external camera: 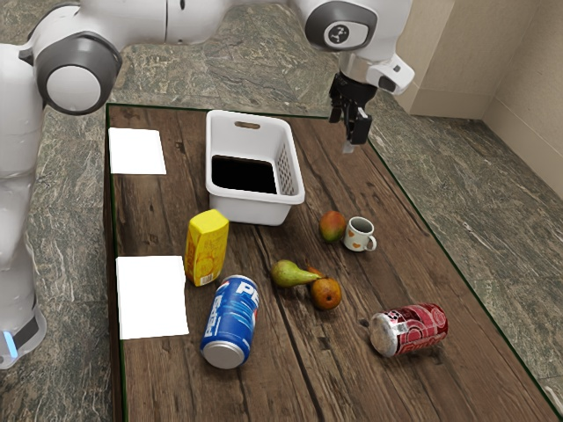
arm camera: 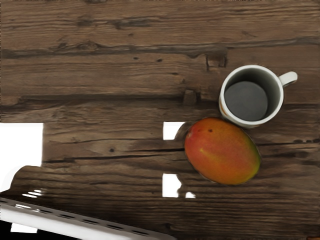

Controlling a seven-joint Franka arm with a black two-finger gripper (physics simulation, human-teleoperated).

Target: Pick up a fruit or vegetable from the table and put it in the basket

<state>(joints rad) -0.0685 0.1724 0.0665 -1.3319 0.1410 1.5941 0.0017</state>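
The black two-finger hand hangs open and empty, the red-orange oval mango below it. I'd centre the hand first, then close across the mango's narrower width, clear of the neighbouring white patterned mug.

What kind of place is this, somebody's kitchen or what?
Probably a test or demo room: a robot arm reaches over a wooden table holding a basket and groceries. I can't see any kitchen fittings.

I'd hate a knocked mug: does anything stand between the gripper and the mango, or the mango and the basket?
Nothing visible stands between gripper and mango; the mug is close beside the mango. Toward the basket, only its own wall rises in the way.
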